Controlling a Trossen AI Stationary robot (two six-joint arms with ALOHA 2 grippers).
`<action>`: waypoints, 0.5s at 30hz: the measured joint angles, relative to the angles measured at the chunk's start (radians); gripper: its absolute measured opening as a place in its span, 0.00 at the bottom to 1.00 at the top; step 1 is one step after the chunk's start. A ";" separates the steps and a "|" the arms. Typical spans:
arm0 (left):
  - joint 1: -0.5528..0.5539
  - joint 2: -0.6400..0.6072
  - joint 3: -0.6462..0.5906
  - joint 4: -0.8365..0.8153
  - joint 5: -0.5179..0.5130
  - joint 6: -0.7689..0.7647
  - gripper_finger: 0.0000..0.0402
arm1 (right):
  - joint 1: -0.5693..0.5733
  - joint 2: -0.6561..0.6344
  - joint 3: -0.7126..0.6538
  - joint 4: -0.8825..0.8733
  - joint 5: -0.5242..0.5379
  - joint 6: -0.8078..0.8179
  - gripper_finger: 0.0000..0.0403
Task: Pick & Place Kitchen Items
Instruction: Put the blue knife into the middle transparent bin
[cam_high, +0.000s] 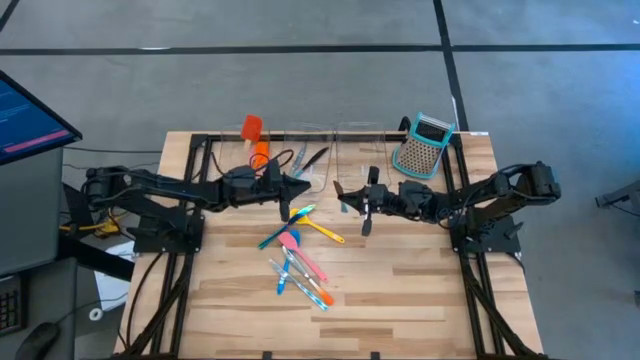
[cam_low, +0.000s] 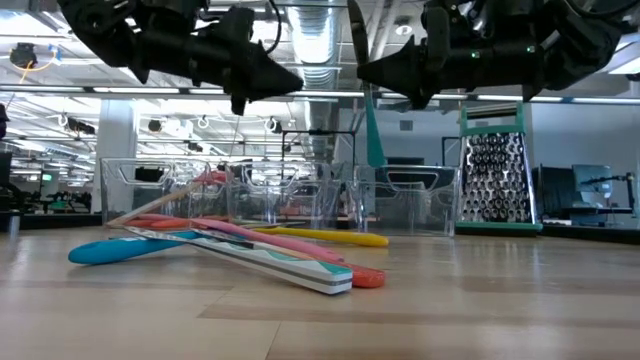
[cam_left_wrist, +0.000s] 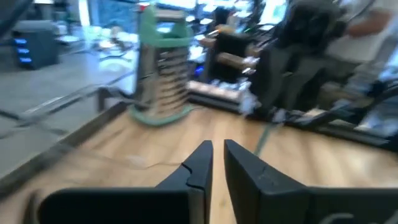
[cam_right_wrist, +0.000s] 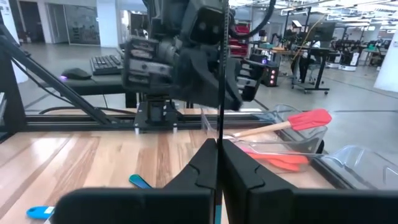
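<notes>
Hovering above the worktop, the left hand has its fingers slightly apart around nothing. The right hand faces it closely, clenched on a dark-bladed, teal-handled knife standing upright between its fingers. Just below both, a pile of utensils lies on the wood: teal, yellow, pink, blue and orange pieces. Behind sit clear bins; one holds a red spatula. A grater stands at the far right corner.

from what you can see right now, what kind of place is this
Probably a robotics lab or workshop, not a kitchen: the wooden table sits in a black frame, a monitor stands beside it, and desks with equipment fill the room behind.
</notes>
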 joint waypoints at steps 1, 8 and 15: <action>-0.003 0.008 0.000 0.026 0.027 -0.010 0.10 | 0.000 0.000 0.000 0.000 0.000 0.000 0.00; -0.034 0.048 0.000 0.253 0.168 0.005 0.23 | 0.000 0.000 0.000 0.000 0.000 0.035 0.00; -0.048 0.115 0.018 0.268 0.168 0.115 0.39 | 0.001 0.000 0.000 -0.016 -0.001 0.045 0.00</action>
